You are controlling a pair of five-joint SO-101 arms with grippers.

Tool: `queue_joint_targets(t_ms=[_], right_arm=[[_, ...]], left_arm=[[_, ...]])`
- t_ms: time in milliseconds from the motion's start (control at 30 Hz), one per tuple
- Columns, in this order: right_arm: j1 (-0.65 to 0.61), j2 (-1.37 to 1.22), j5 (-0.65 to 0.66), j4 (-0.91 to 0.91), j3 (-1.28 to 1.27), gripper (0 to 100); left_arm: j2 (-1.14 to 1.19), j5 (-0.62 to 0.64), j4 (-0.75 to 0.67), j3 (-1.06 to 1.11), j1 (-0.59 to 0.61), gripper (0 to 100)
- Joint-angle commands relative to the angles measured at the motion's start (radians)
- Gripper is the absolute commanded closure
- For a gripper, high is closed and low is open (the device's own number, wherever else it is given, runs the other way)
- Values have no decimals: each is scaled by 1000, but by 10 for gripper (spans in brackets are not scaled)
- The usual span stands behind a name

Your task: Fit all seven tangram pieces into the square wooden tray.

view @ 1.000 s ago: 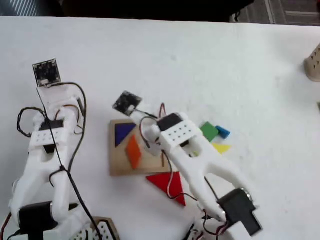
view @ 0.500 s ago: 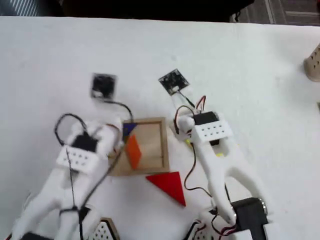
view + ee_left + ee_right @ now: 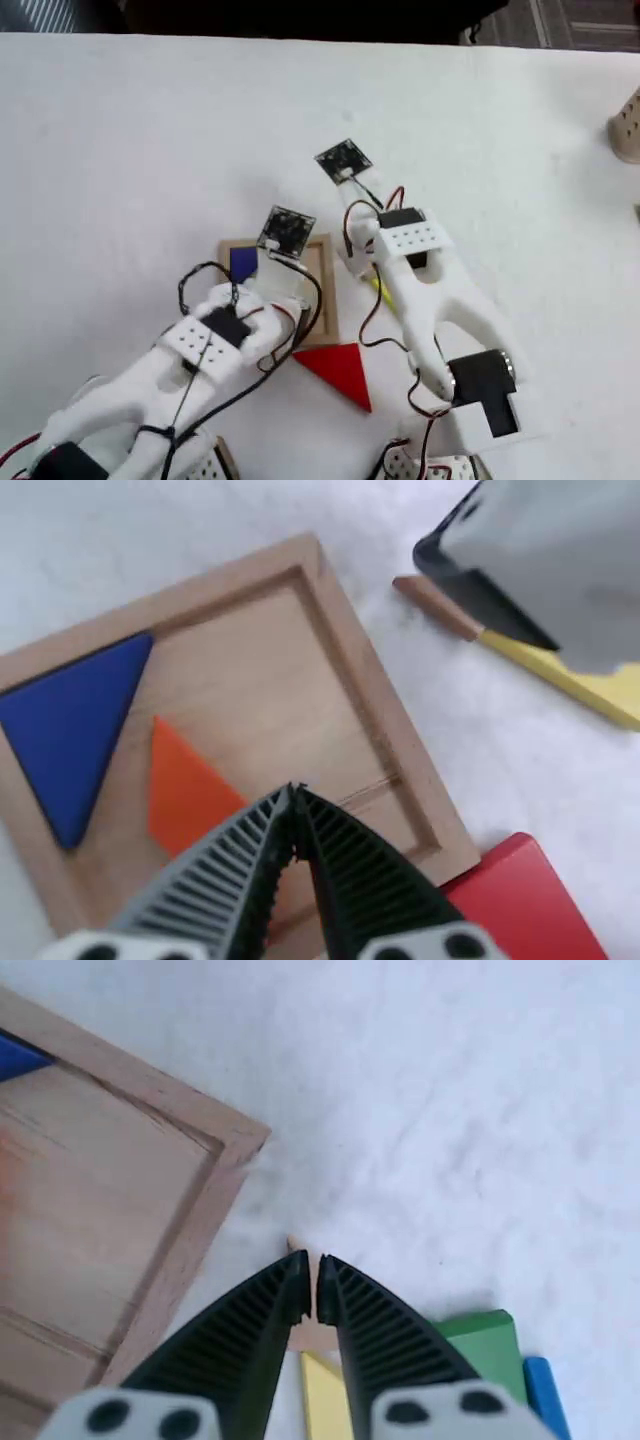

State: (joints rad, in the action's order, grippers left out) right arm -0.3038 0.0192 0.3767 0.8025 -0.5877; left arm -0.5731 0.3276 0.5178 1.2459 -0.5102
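Start at the near left of the white counter, where the left arm reaches across the tray. Its wrist view shows the left tool over the tray floor. Both fingers are pressed together with nothing between them.

Inside the tray, the blue triangle fills one corner and the orange piece lies flat just beside it. From above, the arm covers the orange piece and leaves you part of the blue triangle. The red triangle lies on the counter just off the tray's near corner.

To the right of the tray stands the right arm. Its wrist view shows the right tool low over the counter, just past a tray corner, with its fingers closed to a thin slit. You cannot tell whether they pinch the plain wooden piece beneath them. The yellow piece, green piece and small blue piece lie close together on the counter by that tool. From above, the right arm hides all but a sliver of the yellow piece.

Compared with half a second ago, the left arm has swung from the tray's left side to over the tray, covering the orange piece. The right arm has barely shifted.
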Motion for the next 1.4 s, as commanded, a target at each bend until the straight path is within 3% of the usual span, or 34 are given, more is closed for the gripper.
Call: queue_joint_targets(t_ms=[0,300,633,800,1200,1367], right_arm=[[8,12,-3,1,48,981],[8,12,-3,1,48,981],[8,12,-3,1,48,981],[8,12,-2,1,48,981],[8,12,-2,-1,49,981],[5,7,-3,-1,49,981]], left_arm=[[76,12,-23,-63,-24,976],[82,12,20,-61,4,976],[76,8,84,-61,159,976],[74,-89,84,-64,156,976],[-27,-89,74,-94,157,976],[74,-87,-18,-95,159,976]])
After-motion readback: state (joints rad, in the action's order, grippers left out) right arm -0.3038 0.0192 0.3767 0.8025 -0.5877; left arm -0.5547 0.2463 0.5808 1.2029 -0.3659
